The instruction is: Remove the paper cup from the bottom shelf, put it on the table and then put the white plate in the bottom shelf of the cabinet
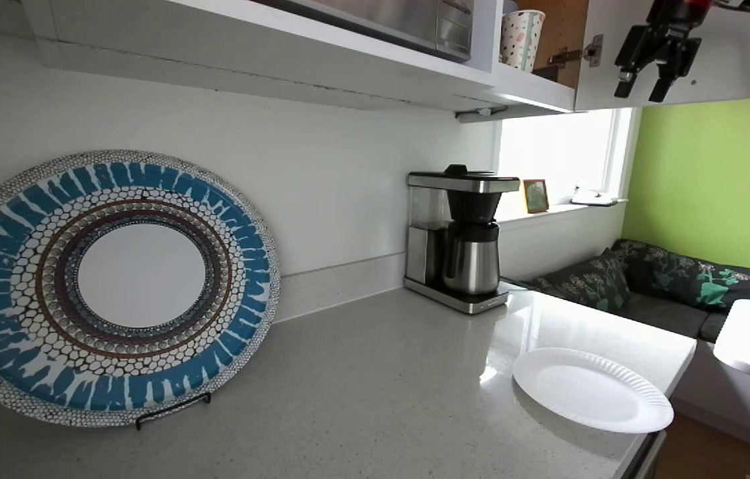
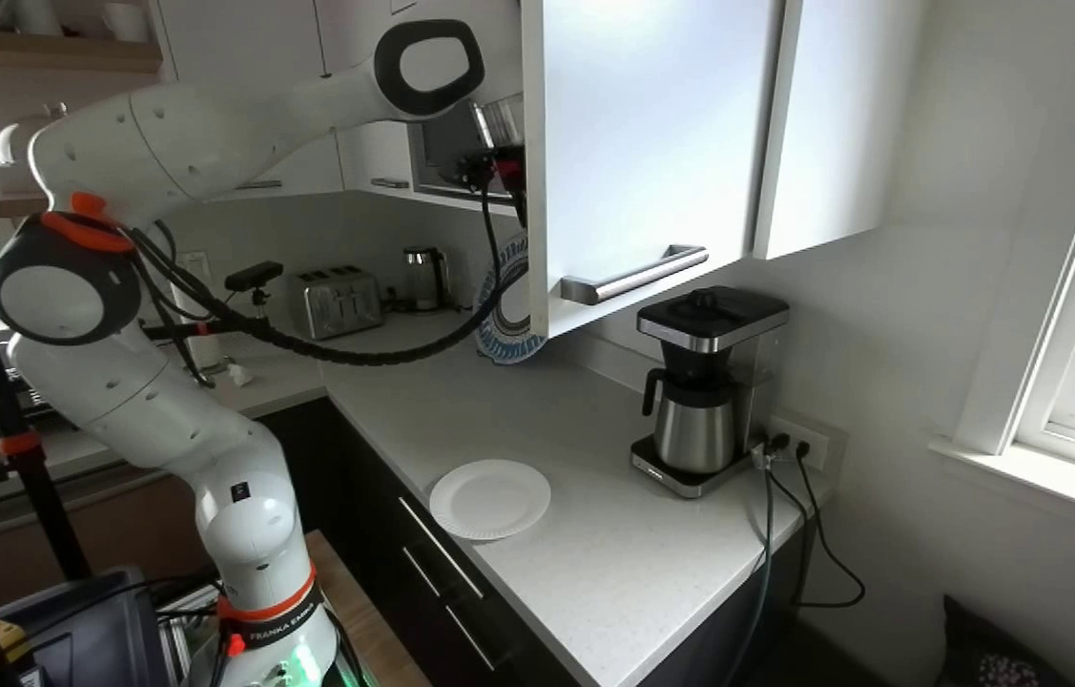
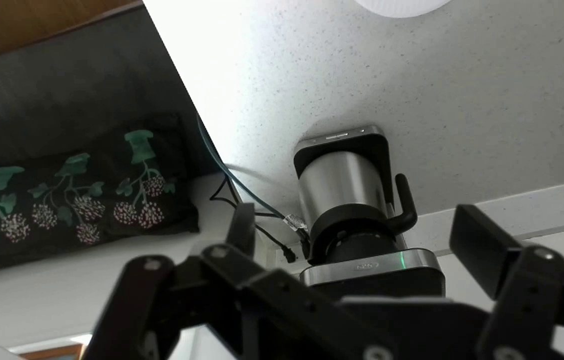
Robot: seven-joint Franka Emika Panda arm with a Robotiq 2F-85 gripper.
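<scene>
The paper cup point(image 1: 522, 40), white with small coloured specks, stands upright on the bottom shelf point(image 1: 534, 88) of the cabinet point(image 1: 268, 73), just beside a white divider point(image 1: 485, 33). Behind it a pale rounded thing point(image 1: 510, 6) shows, too little of it in sight to name. A brown wooden panel point(image 1: 559, 30) lines that compartment, and the door point(image 2: 651, 143) stands swung out, a metal handle point(image 2: 644, 275) near its lower edge.

The hand point(image 1: 641, 91) hangs in front of the door's inner face, apart from the cup, its fingers point(image 3: 482, 250) pointing down and spread wide; in the wrist view the coffee maker point(image 3: 357, 220) shows through the gap between them. In an exterior view the door hides part of the hand, and the white arm point(image 2: 146, 401) reaches up to it.

The white plate point(image 1: 593, 389) lies flat on the desk point(image 1: 361, 399), well below the shelf, its rim at the front edge; a slice of it enters the wrist view. The coffee maker stands back by the wall point(image 1: 335, 199), apart from the plate, with a steel jug point(image 2: 695, 429) on its base; cords point(image 2: 770, 515) hang from the socket point(image 2: 804, 444) beside it. Farther along, a large plate point(image 1: 142, 275) with a blue and brown pattern leans upright on a black stand point(image 1: 174, 408). A toaster point(image 2: 337, 301) and a kettle point(image 2: 423, 277) stand near the corner. Across the divider from the cup, a steel-fronted appliance point(image 1: 388, 20) sits in the cabinet. Beyond the desk's end, dark flowered cushions point(image 1: 584, 283) lie below the window point(image 1: 551, 150), near a green wall point(image 1: 714, 186).
</scene>
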